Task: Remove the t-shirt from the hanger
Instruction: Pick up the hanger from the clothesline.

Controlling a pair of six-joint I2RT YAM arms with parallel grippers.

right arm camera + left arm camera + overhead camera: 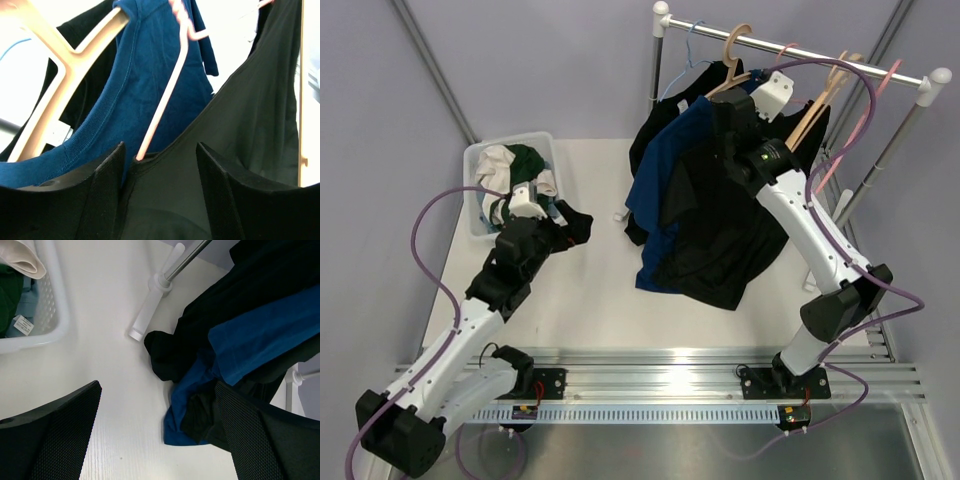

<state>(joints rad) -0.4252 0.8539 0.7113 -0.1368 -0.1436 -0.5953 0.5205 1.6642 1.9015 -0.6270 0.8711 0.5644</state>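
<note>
**Right tool.** The fingers (pixel 100 190) of the right tool (pixel 160 150) stand partly apart. The collar of the black t-shirt (pixel 240 125) lies in the gap between them. Whether the fingers clamp the cloth cannot be told. One arm of the pink hanger (pixel 167 85) runs down into this collar, just ahead of the left finger. The black t-shirt hangs ahead of the tool and to its right. To the left of the tool, the blue t-shirt (pixel 150 75) hangs on a wooden hanger (pixel 55 85), touching the black one.

**Rack.** In the top view, both hangers hook over the rail (pixel 800 50) above the right tool.

**Left tool.** The left tool (pixel 160 440) is fully open and holds nothing. It hovers over the white desk (pixel 110 365). The hems of the hanging t-shirts lie ahead of it and to its right, reaching the desk. A foot of the rack (pixel 150 305) stands straight ahead. The white basket (pixel 52 305), which holds crumpled clothes, sits ahead to its left.
</note>
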